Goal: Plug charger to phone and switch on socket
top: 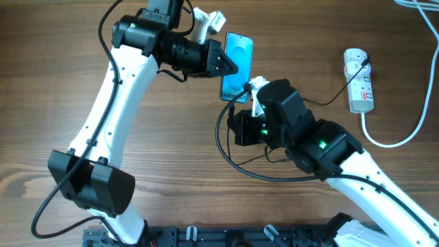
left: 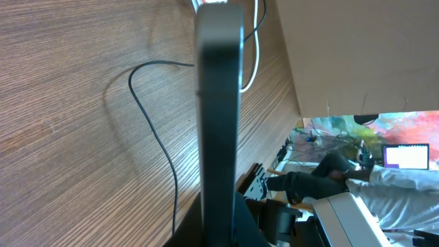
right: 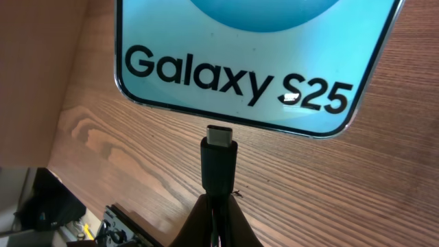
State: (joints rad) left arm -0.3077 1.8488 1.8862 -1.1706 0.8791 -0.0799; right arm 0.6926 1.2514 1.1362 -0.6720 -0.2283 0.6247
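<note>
My left gripper (top: 232, 67) is shut on the phone (top: 238, 58) and holds it over the table, cyan screen up. In the left wrist view the phone (left: 219, 103) shows edge-on as a dark bar rising from the fingers (left: 219, 230). My right gripper (top: 252, 95) is shut on the charger's black connector (right: 218, 161). In the right wrist view the fingers (right: 219, 216) pinch the connector, and its metal tip sits just below the phone's bottom edge (right: 240, 62) with a small gap. The white socket (top: 359, 81) lies at the far right with a black plug in it.
The charger's thin black cable (top: 230, 154) loops on the table under the right arm and also shows in the left wrist view (left: 159, 137). A thick white cord (top: 405, 134) curves from the socket toward the right edge.
</note>
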